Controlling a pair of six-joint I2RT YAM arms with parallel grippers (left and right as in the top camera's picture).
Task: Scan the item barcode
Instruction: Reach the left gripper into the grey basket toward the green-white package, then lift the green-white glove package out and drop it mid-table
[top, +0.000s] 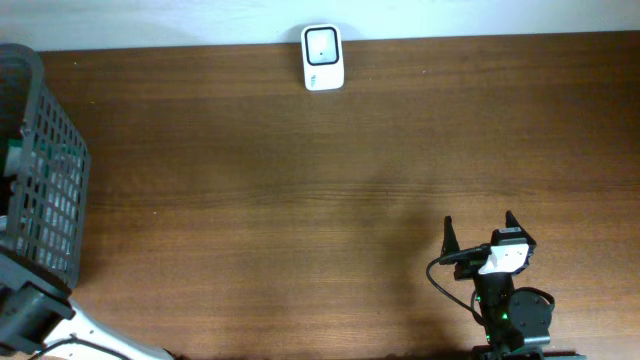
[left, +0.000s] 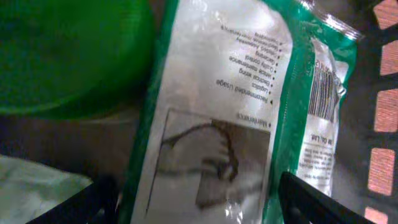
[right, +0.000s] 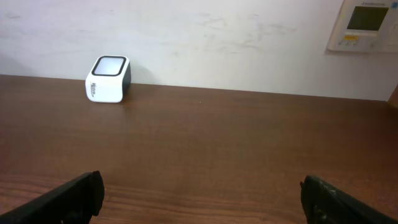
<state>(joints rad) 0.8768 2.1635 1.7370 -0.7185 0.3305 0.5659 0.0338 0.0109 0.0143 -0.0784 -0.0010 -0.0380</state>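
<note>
Green-and-white, the plastic pouch (left: 211, 93) lies inside the dark mesh basket (top: 50, 170) at the left edge of the table (top: 300, 200), beside a green round object (left: 68, 50) and a pale item (left: 31, 186) I cannot identify. The left gripper (left: 196, 196) hangs over the pouch, jaws apart, one finger on either side, probably set for a pick. The pouch's barcode (left: 321, 90) faces up. The right gripper (top: 480, 228) sits wide open and empty, well apart from the white scanner (top: 322, 57).

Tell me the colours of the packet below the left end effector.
White packet with green edges, dark print and a black barcode; clearest in the left wrist view.
</note>
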